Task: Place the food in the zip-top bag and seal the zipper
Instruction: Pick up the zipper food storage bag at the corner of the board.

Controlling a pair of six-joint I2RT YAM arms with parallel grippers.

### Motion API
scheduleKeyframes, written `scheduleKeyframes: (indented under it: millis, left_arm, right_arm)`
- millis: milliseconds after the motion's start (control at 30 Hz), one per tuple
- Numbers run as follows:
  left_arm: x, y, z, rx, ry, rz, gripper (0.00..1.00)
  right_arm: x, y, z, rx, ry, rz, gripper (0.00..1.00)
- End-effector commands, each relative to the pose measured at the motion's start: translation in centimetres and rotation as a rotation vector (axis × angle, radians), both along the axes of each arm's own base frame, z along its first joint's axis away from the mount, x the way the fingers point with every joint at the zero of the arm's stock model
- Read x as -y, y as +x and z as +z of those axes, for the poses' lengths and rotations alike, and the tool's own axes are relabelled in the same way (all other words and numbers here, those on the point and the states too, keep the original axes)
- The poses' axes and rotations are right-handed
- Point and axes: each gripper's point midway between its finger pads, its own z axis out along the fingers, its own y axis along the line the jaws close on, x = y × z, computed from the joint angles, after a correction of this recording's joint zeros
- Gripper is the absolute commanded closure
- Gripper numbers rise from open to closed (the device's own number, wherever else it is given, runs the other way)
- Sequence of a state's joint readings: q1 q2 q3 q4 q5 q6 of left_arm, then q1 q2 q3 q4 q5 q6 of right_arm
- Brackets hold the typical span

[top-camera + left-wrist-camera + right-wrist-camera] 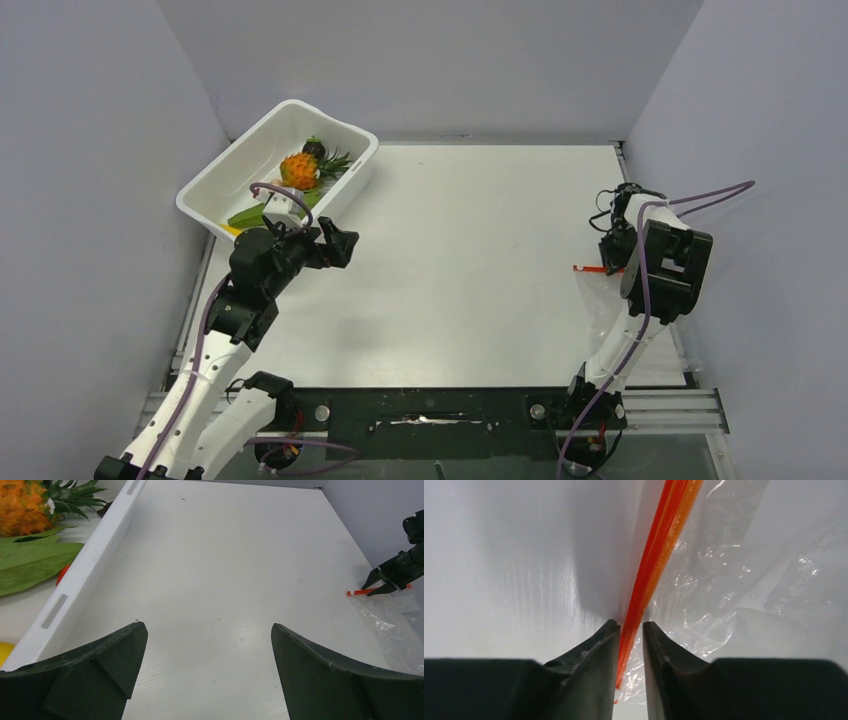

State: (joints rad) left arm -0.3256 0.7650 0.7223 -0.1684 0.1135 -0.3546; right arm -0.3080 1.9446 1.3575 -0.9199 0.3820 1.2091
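Jaws of the right gripper (630,630) stand narrow astride the zipper (659,545), though a true pinch I cannot tell; the left gripper (207,630) is spread wide, empty. At three o'clock on the surface (470,260) lies the zip-top bag (390,625), and it looks like light, floppy, slippery film, so that stiffer red strip seems the place to hold.

Food (300,170) in tub (236,150) far L; bag (392,625) R.
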Motion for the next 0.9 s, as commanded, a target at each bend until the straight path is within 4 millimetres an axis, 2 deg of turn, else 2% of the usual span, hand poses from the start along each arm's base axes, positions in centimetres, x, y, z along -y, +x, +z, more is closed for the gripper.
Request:
scheduleKeyframes:
  millis: [0,67,233,367,567,733,867]
  left_arm:
    - [0.4,0.0,2.4,0.089,-0.019,-0.024,0.03]
    - [0.4,0.0,2.4,0.091,-0.018,-0.023,0.03]
    - [0.4,0.0,2.3,0.086,-0.016,-0.024,0.03]
    - [0.4,0.0,2.2,0.087,-0.016,-0.025,0.03]
    - [0.2,0.2,2.3,0.068,-0.028,-0.004,0.03]
    - [-0.6,0.5,2.1,0.044,-0.019,0.046,0.03]
    - [0.2,0.1,2.7,0.033,-0.081,0.015,0.03]
  right_arm:
    - [0.1,-0.1,0.9,0.041,-0.005,-0.024,0.83]
    - [-0.1,0.0,1.2,0.06,0.0,-0.002,0.99]
    - [-0.7,0.5,1.9,0.108,0.016,0.069,1.0]
    - [-2.2,2.2,2.8,0.185,0.033,0.228,1.0]
    - [-6.4,5.1,5.5,0.281,0.022,0.539,1.0]
    - [-11.4,7.0,8.0,0.432,0.069,0.798,1.0]
    - [-15.5,7.6,10.3,0.532,0.105,0.992,1.0]
